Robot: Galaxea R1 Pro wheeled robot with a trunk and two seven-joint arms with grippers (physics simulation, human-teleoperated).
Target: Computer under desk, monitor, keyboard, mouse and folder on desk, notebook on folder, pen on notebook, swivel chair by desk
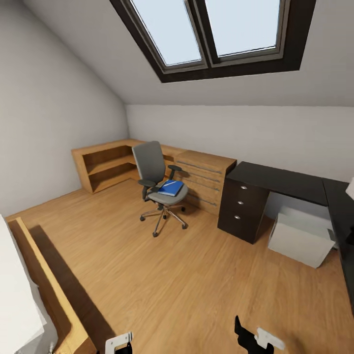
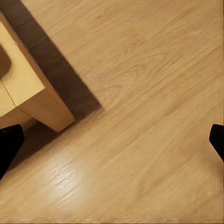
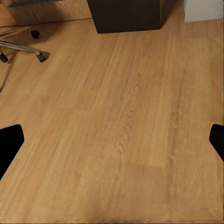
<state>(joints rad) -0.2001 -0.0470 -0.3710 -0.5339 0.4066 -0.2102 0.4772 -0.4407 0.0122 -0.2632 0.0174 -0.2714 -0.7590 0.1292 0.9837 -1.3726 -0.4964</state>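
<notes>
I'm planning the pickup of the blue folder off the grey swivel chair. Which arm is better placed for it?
Neither by much yet: the bright blue flat folder on the grey swivel chair lies far across the floor. It sits ahead, slightly towards the left gripper, which looks open like the right gripper. Lean left, tentatively.

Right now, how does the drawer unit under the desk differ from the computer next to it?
The drawer unit is dark brown with three round silver knobs; the computer is a plain pale grey-white box with no knobs. The drawer unit stands tall, right up under the black top of the desk; the computer sits lower, with a gap above. Both are boxy, stand on the wooden floor and sit under the desk.
</notes>
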